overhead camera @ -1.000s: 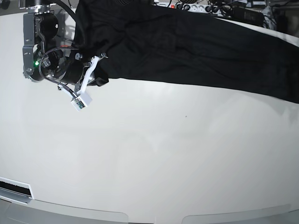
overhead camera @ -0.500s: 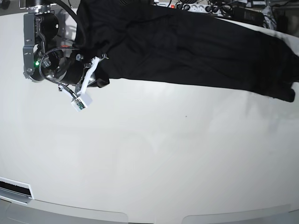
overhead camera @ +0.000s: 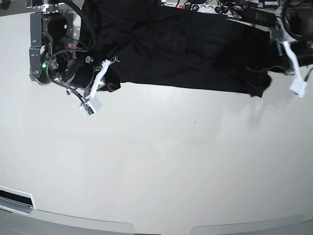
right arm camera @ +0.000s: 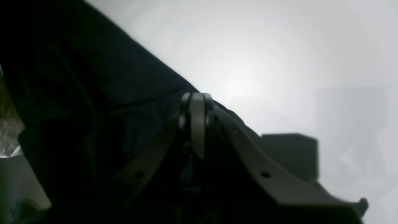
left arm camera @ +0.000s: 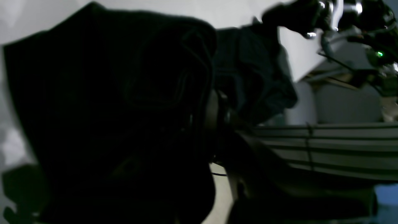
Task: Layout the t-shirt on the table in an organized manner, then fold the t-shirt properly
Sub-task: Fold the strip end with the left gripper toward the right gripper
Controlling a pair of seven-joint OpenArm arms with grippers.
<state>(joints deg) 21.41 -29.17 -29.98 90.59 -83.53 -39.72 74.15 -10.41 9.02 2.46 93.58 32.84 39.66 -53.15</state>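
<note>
The black t-shirt [overhead camera: 186, 49] is stretched in a long band across the far side of the white table [overhead camera: 161, 161]. At its left end my right gripper [overhead camera: 108, 84] is shut on a bunched corner. The right wrist view shows that same gripper [right arm camera: 196, 109] with its fingers pressed together on the dark t-shirt [right arm camera: 77, 93] above the table [right arm camera: 279, 62]. My left gripper [overhead camera: 268, 68] grips the shirt's right end, which hangs crumpled below it. In the left wrist view, t-shirt fabric [left arm camera: 108, 109] drapes over the left gripper [left arm camera: 216, 124] and hides most of it.
A power strip and cables [overhead camera: 210, 7] lie behind the table's far edge. White camera mounts stick out from the arm on the left [overhead camera: 88, 108] and the arm on the right [overhead camera: 297, 87]. A dark slot [overhead camera: 17, 198] sits at the front left edge.
The left arm has come into the base view from the right, carrying the shirt's right end inward, so the band is shorter. The right arm has shifted slightly right.
</note>
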